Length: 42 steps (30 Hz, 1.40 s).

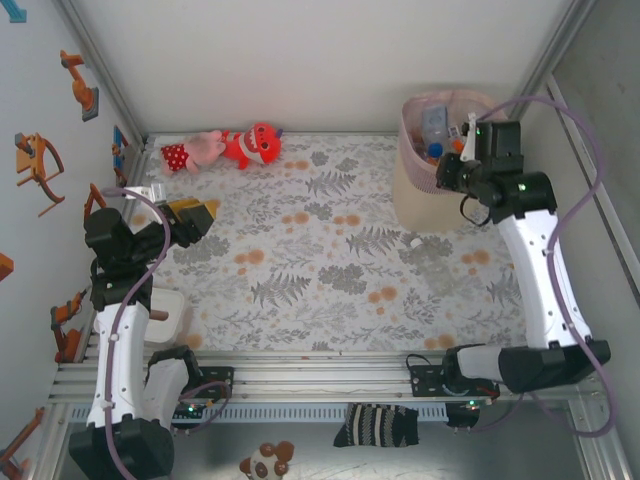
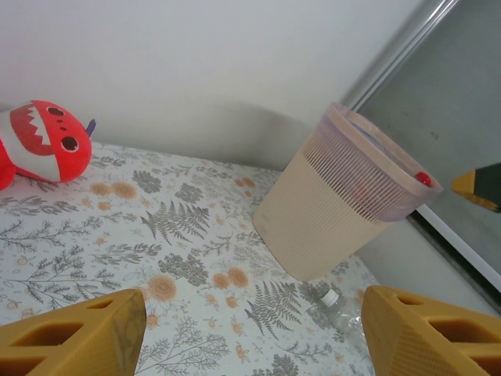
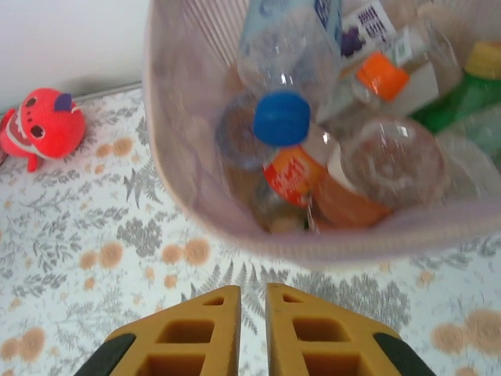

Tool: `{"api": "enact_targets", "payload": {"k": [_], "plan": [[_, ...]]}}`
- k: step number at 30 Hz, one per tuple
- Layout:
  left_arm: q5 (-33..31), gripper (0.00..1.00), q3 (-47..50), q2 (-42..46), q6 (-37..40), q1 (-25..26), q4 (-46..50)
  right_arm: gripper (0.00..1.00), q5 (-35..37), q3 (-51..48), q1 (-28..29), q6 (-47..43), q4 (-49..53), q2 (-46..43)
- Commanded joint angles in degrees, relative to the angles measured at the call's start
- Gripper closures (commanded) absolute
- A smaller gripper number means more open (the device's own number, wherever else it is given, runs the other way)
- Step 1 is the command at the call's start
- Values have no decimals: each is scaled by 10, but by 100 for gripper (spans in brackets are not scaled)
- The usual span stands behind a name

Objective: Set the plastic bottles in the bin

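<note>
The bin [image 1: 435,160], pink mesh rim over a cream body, stands at the back right. Inside it lie several plastic bottles: a clear one with a blue cap [image 3: 282,117], one with an orange cap [image 3: 381,74] and a green one [image 3: 462,94]. My right gripper [image 3: 252,294] hangs over the bin's near rim [image 3: 313,243], shut and empty. A clear bottle with a white cap [image 2: 337,309] lies on the cloth at the foot of the bin [image 2: 344,196], also seen from above [image 1: 413,241]. My left gripper [image 1: 195,215] is far left, open and empty, its fingers [image 2: 74,337] wide apart.
Red and pink plush toys [image 1: 235,148] lie at the back left, the red one in both wrist views [image 2: 43,145] [image 3: 43,121]. A small white box [image 1: 170,315] sits at the near left edge. A striped sock [image 1: 378,425] lies below the front rail. Walls close in on three sides.
</note>
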<state>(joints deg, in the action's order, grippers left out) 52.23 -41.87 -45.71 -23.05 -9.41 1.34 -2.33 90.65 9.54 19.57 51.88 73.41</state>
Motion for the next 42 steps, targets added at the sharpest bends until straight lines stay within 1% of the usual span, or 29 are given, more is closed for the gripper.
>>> {"api": "enact_targets", "payload": {"k": [1, 4, 7, 9, 11, 14, 18, 24, 25, 26, 27, 31, 34, 39, 42], "plan": [[2, 27, -4, 1, 10, 1, -2, 81, -12, -41, 9, -22, 26, -54], [2, 27, -4, 4, 11, 1, 0, 78, -11, -104, 30, -80, 32, -85], [3, 27, -3, 2, 11, 1, 0, 71, 2, -165, 71, -159, 20, -106], [3, 27, -4, 2, 11, 1, -1, 66, 36, -196, 102, -207, 17, -105], [2, 27, -4, 2, 11, 1, 0, 61, 82, -216, 121, -229, 20, -92], [2, 27, -4, 4, 12, 1, 2, 57, 157, -243, 143, -250, 30, -58], [2, 27, -4, 3, 12, 1, 2, 50, 223, -275, 156, -262, 28, -12], [2, 27, -4, 2, 13, 1, 3, 33, 259, -307, 157, -263, -3, 56], [2, 27, -5, 3, 13, 1, 3, 27, 262, -310, 157, -261, -12, 66], [2, 27, -5, 2, 13, 1, 3, 19, 264, -315, 157, -261, -21, 78], [2, 27, -4, 3, 13, 1, 3, 17, 265, -318, 157, -261, -29, 88], [1, 27, -5, 2, 13, 1, 3, 12, 275, -324, 157, -260, -57, 134], [1, 27, -4, 2, 13, 1, 5, 12, 277, -328, 156, -261, -77, 163], [1, 27, -3, 1, 13, 2, 5, 14, 270, -344, 139, -252, -101, 204], [1, 27, -3, 1, 13, 1, 5, 18, 256, -349, 130, -247, -103, 223]]}}
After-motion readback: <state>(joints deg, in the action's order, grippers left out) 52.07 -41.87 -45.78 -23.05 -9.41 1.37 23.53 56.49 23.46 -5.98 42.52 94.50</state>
